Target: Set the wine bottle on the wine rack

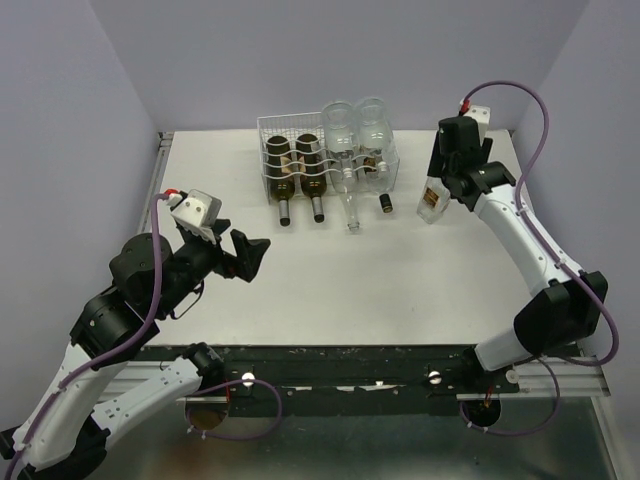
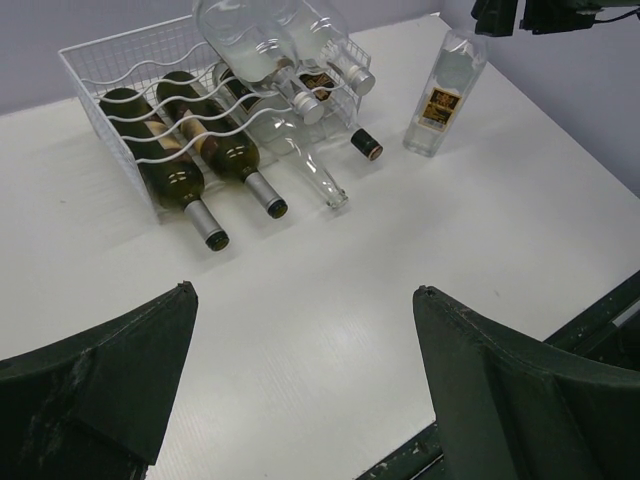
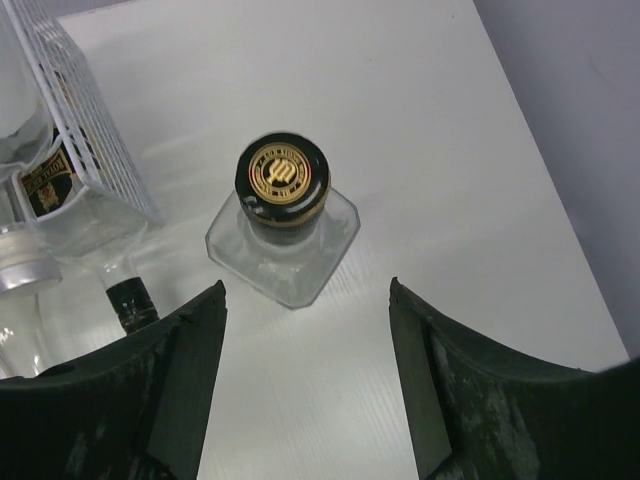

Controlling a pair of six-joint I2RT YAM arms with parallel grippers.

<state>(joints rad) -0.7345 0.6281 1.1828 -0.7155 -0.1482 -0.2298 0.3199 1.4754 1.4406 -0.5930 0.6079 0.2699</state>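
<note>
Wine bottle point(image 1: 432, 200) upright on the bench point(image 1: 380, 280) just right of the wine rack point(image 1: 268, 150), directly beneath the right tool point(image 3: 305, 292), jaws apart and empty. Best centred over the cap point(image 3: 283, 178), lowered, then closed gently. Left tool point(image 2: 303, 292) wide open, idle.

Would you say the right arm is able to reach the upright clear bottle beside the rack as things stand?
Probably yes: the right hand hovers open just above the bottle, with nothing between them.
</note>
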